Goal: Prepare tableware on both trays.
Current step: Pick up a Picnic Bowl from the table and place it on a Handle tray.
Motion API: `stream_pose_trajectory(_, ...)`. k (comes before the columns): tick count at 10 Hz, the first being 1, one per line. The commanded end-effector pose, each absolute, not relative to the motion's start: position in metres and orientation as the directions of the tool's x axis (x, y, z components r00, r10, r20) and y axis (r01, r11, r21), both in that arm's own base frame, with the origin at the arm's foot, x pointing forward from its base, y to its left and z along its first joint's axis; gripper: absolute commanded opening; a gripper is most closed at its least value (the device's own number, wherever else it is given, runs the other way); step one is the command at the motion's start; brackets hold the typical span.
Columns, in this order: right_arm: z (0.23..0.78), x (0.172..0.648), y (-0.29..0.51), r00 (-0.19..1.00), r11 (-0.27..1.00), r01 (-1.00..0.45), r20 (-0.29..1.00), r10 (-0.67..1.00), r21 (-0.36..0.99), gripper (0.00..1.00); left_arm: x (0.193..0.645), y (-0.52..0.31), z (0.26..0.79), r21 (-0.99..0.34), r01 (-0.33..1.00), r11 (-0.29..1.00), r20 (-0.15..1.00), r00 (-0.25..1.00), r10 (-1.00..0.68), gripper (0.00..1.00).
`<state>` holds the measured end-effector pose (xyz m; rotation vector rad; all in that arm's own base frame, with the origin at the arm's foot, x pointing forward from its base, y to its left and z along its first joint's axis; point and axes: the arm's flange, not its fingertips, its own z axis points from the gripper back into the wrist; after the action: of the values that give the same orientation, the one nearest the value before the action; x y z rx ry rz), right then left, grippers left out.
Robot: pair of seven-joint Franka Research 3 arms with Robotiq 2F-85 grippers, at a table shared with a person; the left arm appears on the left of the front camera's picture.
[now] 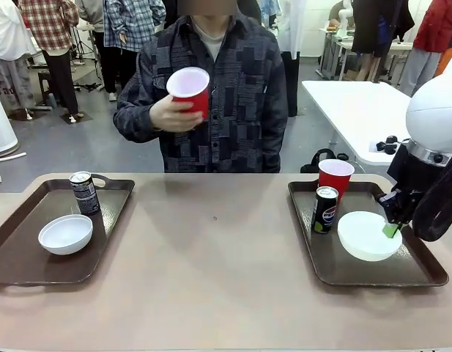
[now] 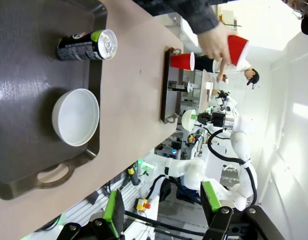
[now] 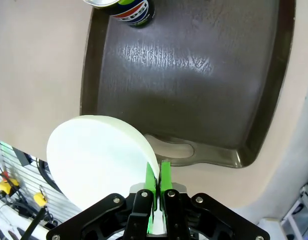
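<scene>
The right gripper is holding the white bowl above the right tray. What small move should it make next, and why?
Probably lower the small round white bowl onto the bare floor of the dark brown plastic tray, then open. The right gripper is shut on the bowl's rim, the bowl looks tilted above the tray, and the black-blue Pepsi can and red plastic cup stand apart from it.

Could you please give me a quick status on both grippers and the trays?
Right gripper shut on white bowl rim over right tray. Left gripper open, off to the side of left tray. Person's hand holds a red cup.
</scene>
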<state>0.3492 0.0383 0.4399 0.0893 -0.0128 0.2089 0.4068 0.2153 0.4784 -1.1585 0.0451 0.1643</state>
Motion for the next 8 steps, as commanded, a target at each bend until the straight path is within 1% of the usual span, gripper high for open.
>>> stream_pose_trajectory(1,0.440,0.350,0.036,0.980,0.976,-0.201,0.021,0.200,0.088,0.04,0.406,0.217,0.482,-0.907,-0.160,0.390,-0.130,0.986,0.101,0.81)
stream_pose_trajectory(2,0.434,0.362,0.023,0.989,0.983,-0.150,0.019,0.149,0.105,0.04,0.406,0.217,0.482,-0.907,-0.160,0.390,-0.130,0.986,0.101,0.81)
stream_pose_trajectory(3,0.430,0.369,0.005,0.986,0.980,-0.161,0.063,0.155,0.114,0.04,0.406,0.217,0.482,-0.907,-0.160,0.390,-0.130,0.986,0.101,0.81)
stream_pose_trajectory(4,0.422,0.371,-0.007,0.987,0.983,-0.147,0.078,0.139,0.106,0.04,0.406,0.217,0.482,-0.907,-0.160,0.390,-0.130,0.986,0.101,0.81)
stream_pose_trajectory(5,0.408,0.374,-0.011,0.981,0.981,-0.183,0.079,0.178,0.064,0.04,0.406,0.217,0.482,-0.907,-0.160,0.390,-0.130,0.986,0.101,0.81)
stream_pose_trajectory(8,0.376,0.388,-0.009,0.981,0.983,-0.182,0.073,0.182,-0.007,0.04,0.406,0.217,0.482,-0.907,-0.160,0.390,-0.130,0.986,0.101,0.81)
